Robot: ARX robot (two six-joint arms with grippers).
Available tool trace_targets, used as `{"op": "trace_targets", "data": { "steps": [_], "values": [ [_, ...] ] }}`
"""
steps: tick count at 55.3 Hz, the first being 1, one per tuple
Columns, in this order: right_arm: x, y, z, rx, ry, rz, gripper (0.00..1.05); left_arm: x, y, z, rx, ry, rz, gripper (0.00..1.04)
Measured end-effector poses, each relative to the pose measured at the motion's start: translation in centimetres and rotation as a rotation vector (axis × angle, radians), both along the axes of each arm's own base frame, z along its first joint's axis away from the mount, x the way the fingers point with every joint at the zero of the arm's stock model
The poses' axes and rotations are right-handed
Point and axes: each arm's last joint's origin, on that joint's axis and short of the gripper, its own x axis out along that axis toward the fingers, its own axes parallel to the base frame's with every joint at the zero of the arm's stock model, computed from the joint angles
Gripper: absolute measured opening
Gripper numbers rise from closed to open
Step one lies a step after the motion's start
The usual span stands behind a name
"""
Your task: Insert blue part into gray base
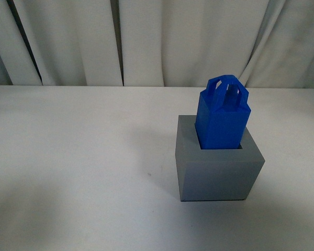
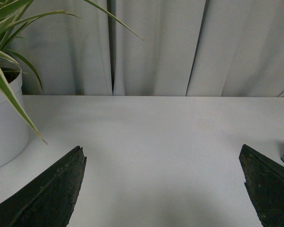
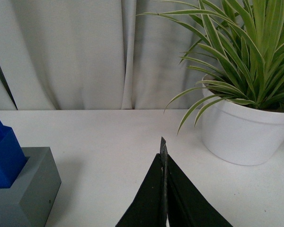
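Bright blue matte plastic, the blue part stands upright with its lower end sunk in the square recess of the gray base, so its bottom is hidden; much of the boxy body and the tapering top with arched loop handles show. The base, a matte gray cube, sits right of the middle of the white table, nearer the front edge. Neither arm appears in the front view. The left gripper has its dark fingers spread wide over bare table, holding nothing. The right gripper has its fingers pressed together, empty, beside a white-potted plant cut off at the frame.
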Motion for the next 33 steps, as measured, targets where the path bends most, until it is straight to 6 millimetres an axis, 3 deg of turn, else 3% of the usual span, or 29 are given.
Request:
{"op": "trace_targets", "data": {
  "steps": [5, 33],
  "values": [
    [-0.4, 0.0, -0.8, 0.001, -0.008, 0.000, 0.02, 0.0, 0.0, 0.0, 0.000, 0.000, 0.000, 0.99],
    [-1.8, 0.0, -0.7, 0.001, -0.015, 0.000, 0.02, 0.0, 0.0, 0.0, 0.000, 0.000, 0.000, 0.99]
  ]
}}
